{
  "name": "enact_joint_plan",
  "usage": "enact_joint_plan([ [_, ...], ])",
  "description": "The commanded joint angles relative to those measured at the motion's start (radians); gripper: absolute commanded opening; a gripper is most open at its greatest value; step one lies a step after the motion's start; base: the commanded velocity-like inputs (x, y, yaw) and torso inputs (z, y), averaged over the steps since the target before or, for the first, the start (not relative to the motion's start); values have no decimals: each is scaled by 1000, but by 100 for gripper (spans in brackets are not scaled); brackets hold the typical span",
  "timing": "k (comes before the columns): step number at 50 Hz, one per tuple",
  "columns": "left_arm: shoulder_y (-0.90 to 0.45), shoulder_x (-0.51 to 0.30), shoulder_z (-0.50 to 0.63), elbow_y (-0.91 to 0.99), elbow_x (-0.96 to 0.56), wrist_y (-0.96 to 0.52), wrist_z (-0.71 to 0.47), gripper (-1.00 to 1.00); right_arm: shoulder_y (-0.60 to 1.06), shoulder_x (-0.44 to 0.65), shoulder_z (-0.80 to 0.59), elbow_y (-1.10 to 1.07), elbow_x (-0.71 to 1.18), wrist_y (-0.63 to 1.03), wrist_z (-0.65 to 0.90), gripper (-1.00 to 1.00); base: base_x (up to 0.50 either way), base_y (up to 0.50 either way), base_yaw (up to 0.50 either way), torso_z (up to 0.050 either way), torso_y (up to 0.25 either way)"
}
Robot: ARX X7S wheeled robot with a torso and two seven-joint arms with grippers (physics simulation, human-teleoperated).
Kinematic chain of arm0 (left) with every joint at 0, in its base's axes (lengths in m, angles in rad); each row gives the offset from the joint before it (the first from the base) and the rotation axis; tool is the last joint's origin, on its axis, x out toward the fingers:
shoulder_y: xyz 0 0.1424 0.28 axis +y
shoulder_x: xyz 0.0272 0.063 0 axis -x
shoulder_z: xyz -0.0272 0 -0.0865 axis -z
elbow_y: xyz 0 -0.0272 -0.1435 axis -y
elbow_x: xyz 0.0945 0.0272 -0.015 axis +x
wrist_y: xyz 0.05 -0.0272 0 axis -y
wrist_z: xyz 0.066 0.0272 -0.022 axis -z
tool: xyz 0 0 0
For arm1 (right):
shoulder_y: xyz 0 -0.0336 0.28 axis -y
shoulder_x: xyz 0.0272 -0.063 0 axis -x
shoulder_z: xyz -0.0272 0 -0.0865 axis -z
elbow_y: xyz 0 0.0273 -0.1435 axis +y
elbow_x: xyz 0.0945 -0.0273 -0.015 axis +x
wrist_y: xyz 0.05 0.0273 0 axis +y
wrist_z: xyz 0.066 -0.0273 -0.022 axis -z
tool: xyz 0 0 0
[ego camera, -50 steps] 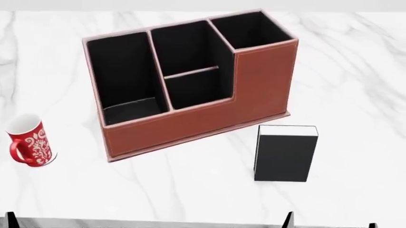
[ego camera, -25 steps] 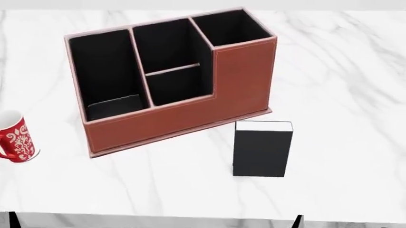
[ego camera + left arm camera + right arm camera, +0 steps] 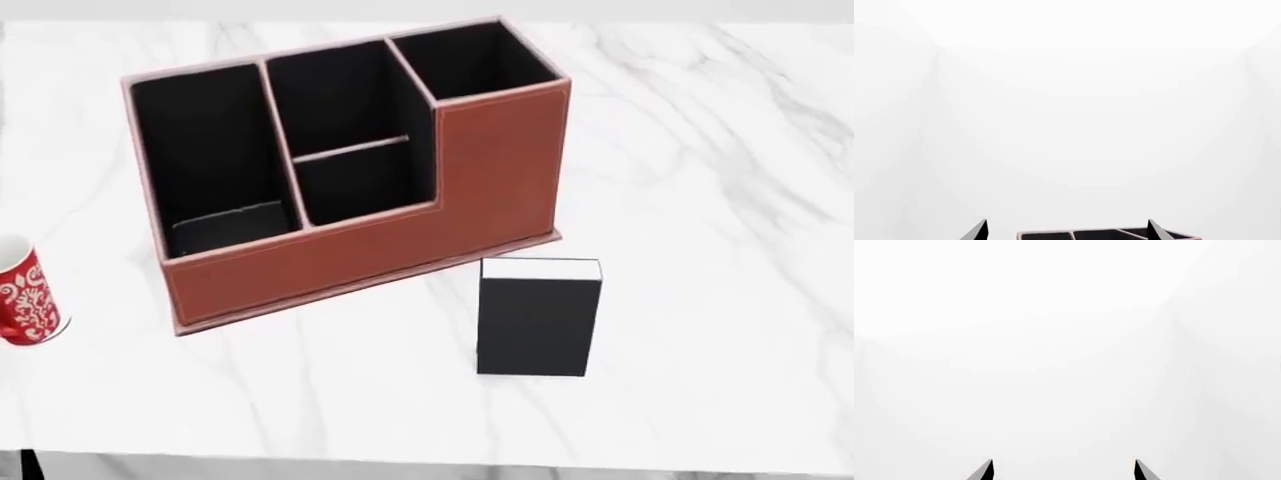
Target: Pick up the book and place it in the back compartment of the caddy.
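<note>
The left gripper (image 3: 1066,234) shows only as two dark fingertips spread well apart, pinching nothing; between and beyond them the top rim of the caddy (image 3: 1107,234) is in sight against a blank white background. The right gripper (image 3: 1062,471) is likewise spread wide with nothing between its tips, and nothing but white lies ahead of it. Neither gripper touches anything.

From the head view, the book (image 3: 538,318) stands upright on the white marble tabletop (image 3: 721,200), black cover facing the camera, white page edges on top. It sits just in front of the caddy's (image 3: 494,170) tall right end, close to it but apart. The back compartment (image 3: 340,100) lies behind the thin low divider in the caddy's middle section and holds nothing. A red patterned mug (image 3: 24,298) stands at the head view's left edge, well apart from the caddy
</note>
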Motion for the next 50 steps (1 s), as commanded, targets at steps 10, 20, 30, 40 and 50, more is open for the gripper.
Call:
enact_joint_plan([
  [10, -5, -10, 14, -13, 3, 12, -7, 100, -23, -12, 4, 20, -51, -153, 8, 100, 157, 0, 0, 0, 0],
  [20, -6, -14, 18, -8, 3, 7, -12, 100, -20, -5, 0, 19, -46, -148, 19, 100, 161, 0, 0, 0, 0],
  [30, -7, -19, 21, -5, 2, 5, -18, 100, -18, 0, -3, 23, -47, -152, 27, 100, 161, 0, 0, 0, 0],
  [40, -9, -23, 24, -7, 3, 6, -24, 100, -18, 5, -7, 24, -51, -153, 35, 100, 160, 0, 0, 0, 0],
  [50, -11, -27, 27, -6, 1, 2, -29, 100, -16, 9, -10, 24, -53, -153, 42, 100, 160, 0, 0, 0, 0],
])
